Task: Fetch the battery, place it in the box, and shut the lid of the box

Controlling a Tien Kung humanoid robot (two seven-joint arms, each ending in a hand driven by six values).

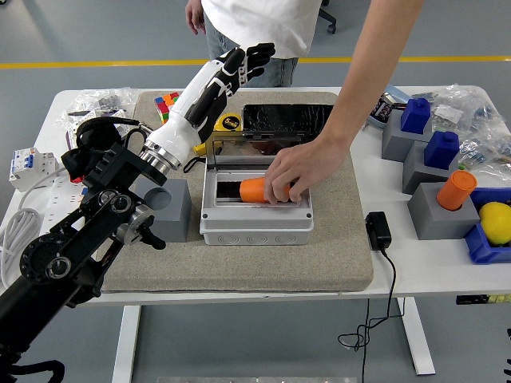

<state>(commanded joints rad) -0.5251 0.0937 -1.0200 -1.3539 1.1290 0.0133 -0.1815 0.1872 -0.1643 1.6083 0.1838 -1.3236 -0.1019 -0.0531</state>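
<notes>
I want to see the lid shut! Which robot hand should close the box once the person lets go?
Probably the left. The left hand hangs open just behind the raised lid of the box. No right arm is in view. The person's hand is holding the orange battery in the box.

My white desk point(415, 275) carries a beige mat point(335, 255) across its middle. To the left of the mat lie a white power strip point(40, 199), a breaker point(22, 166) and clear bags point(96, 102). To the right sit a black adapter point(378, 230), grey blocks point(435, 214), a blue bin point(483, 243), a blue dish point(375, 112) and more bags point(471, 112)
</notes>
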